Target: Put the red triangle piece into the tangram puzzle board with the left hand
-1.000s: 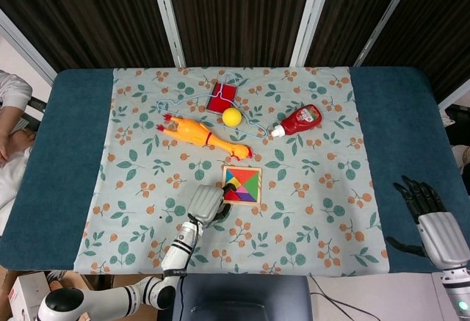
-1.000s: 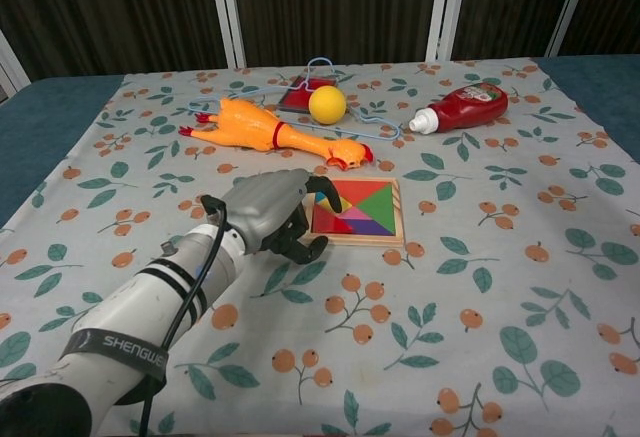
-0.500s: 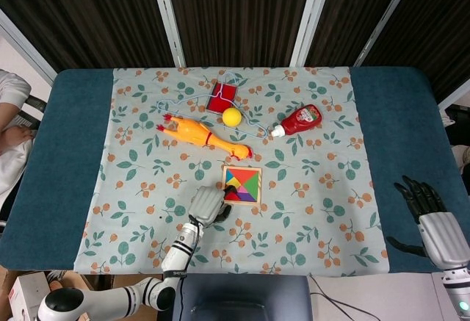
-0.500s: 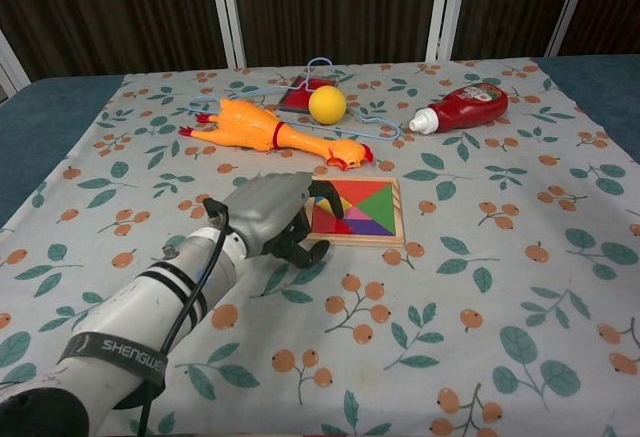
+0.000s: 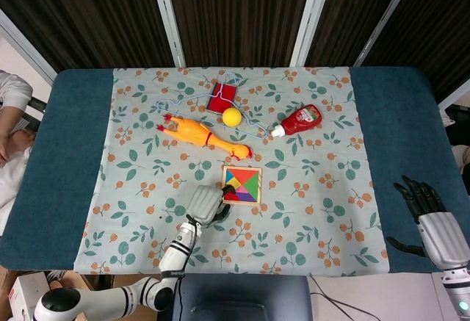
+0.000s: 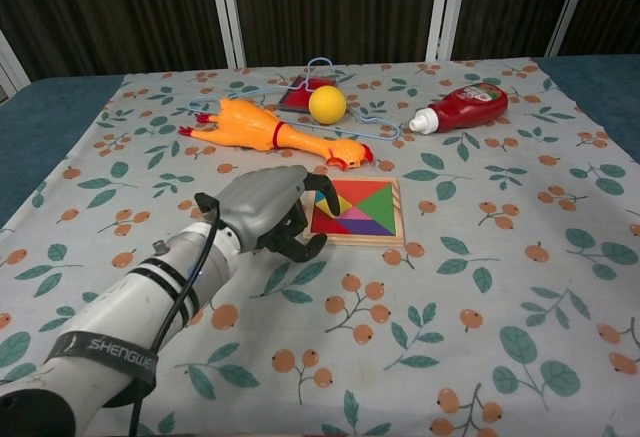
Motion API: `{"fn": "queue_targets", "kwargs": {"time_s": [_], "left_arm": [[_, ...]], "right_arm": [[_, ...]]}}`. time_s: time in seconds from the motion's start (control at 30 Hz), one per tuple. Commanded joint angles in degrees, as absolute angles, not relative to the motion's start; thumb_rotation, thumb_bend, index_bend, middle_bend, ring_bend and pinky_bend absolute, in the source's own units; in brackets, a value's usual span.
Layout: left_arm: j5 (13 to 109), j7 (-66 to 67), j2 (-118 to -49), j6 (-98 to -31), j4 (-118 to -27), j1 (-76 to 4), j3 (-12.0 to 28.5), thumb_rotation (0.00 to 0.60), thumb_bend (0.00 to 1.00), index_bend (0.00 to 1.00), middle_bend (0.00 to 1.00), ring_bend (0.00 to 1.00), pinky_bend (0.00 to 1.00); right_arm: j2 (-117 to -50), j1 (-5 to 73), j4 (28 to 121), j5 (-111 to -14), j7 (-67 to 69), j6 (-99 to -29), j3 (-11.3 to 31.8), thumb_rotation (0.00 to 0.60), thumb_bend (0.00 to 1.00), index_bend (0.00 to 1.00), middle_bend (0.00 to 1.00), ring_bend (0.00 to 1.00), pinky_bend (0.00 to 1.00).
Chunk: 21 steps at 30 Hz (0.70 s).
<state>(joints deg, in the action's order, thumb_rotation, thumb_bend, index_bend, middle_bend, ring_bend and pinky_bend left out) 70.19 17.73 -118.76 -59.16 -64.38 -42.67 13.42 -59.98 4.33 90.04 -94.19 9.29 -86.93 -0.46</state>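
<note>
Red triangle piece (image 6: pixel 341 219): we see a red triangle lying flat in the near-left part of the tangram puzzle board (image 6: pixel 383 239), level with the other colours.
Board: we find it near the middle of the table (image 5: pixel 73 159), every slot filled as far as we can tell.
Left hand (image 6: pixel 262 207): it sits just left of the board's near-left corner, dark fingers (image 6: pixel 300 245) curled inward, nothing visibly held.
Right hand (image 5: pixel 433 222): far right at the table's near edge, fingers spread, empty.
Progress: we judge placement done; only drawing the left hand away seems left.
</note>
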Motion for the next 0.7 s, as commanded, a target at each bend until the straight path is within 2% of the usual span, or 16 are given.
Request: {"fn": "queue_targets", "kwargs": {"time_s": [0.03, 0.1, 0.17, 0.2, 0.23, 0.27, 0.3, 0.37, 0.47, 0.57, 0.7], "left_arm": [[72.63, 17.46, -115.99, -61.56, -68.05, -41.22, 11.61, 0.6, 0.42, 0.31, 1.0, 1.0, 1.0], [73.11, 17.45, -115.17, -62.1, -69.15, -40.77, 11.15, 0.6, 0.42, 0.26, 0.98, 1.0, 1.0], [75.29, 17.12, -111.89, -65.08, -72.95, -38.72, 9.33, 0.6, 0.42, 0.19, 0.84, 0.87, 0.94], [77.07, 16.84, -108.47, -67.55, -76.34, -36.59, 7.26, 0.6, 0.42, 0.14, 0.65, 0.68, 0.79], [78.97, 17.22, -101.16, -72.9, -80.6, -31.36, 2.98, 0.6, 0.42, 0.13, 0.54, 0.55, 0.68], [81.82, 16.35, -95.44, -76.45, -84.35, -28.27, -0.72, 0.6, 0.42, 0.12, 0.4, 0.39, 0.52], [83.88, 15.27, -91.17, -78.71, -86.53, -26.28, -3.33, 0.6, 0.42, 0.11, 0.29, 0.27, 0.39], [87.52, 12.68, -84.47, -84.18, -87.95, -22.15, -7.46, 0.6, 0.43, 0.1, 0.15, 0.11, 0.23], [91.46, 7.49, -80.67, -93.33, -84.19, -16.25, -10.23, 0.6, 0.43, 0.05, 0.05, 0.02, 0.15], [91.34, 0.96, -80.63, -99.92, -78.94, -12.3, -8.45, 0.6, 0.43, 0.01, 0.01, 0.0, 0.13], [91.39, -5.25, -78.19, -98.25, -79.24, -11.94, -8.12, 0.6, 0.42, 0.0, 0.02, 0.0, 0.13]], "right_arm": [[-59.96, 4.3, 89.97, -94.19, 9.3, -86.97, -0.47, 0.6, 0.2, 0.0, 0.0, 0.0, 0.0], [-59.96, 4.29, 89.96, -94.19, 9.3, -86.98, -0.46, 0.6, 0.2, 0.0, 0.0, 0.0, 0.0], [-59.96, 4.25, 89.92, -94.03, 9.2, -86.94, -0.44, 0.6, 0.2, 0.0, 0.0, 0.0, 0.0], [-59.99, 4.24, 89.96, -93.89, 8.95, -86.81, -0.45, 0.6, 0.2, 0.0, 0.0, 0.0, 0.0], [-60.2, 4.24, 90.01, -93.9, 8.06, -86.53, -0.59, 0.6, 0.2, 0.0, 0.0, 0.0, 0.0], [-60.48, 4.23, 90.21, -93.97, 7.14, -86.49, -0.62, 0.6, 0.2, 0.0, 0.0, 0.0, 0.0], [-60.73, 4.22, 90.42, -94.05, 6.28, -86.44, -0.66, 0.6, 0.2, 0.0, 0.0, 0.0, 0.0], [-61.34, 4.28, 90.96, -94.26, 4.19, -86.11, -0.81, 0.6, 0.2, 0.0, 0.0, 0.0, 0.0], [-62.37, 4.44, 91.78, -94.34, 0.77, -85.35, -0.98, 0.6, 0.2, 0.0, 0.0, 0.0, 0.0], [-63.57, 4.48, 92.6, -94.64, -2.71, -84.97, -1.16, 0.6, 0.2, 0.0, 0.0, 0.0, 0.0], [-64.64, 4.35, 93.21, -94.45, -5.39, -84.95, -1.06, 0.6, 0.2, 0.0, 0.0, 0.0, 0.0]]}}
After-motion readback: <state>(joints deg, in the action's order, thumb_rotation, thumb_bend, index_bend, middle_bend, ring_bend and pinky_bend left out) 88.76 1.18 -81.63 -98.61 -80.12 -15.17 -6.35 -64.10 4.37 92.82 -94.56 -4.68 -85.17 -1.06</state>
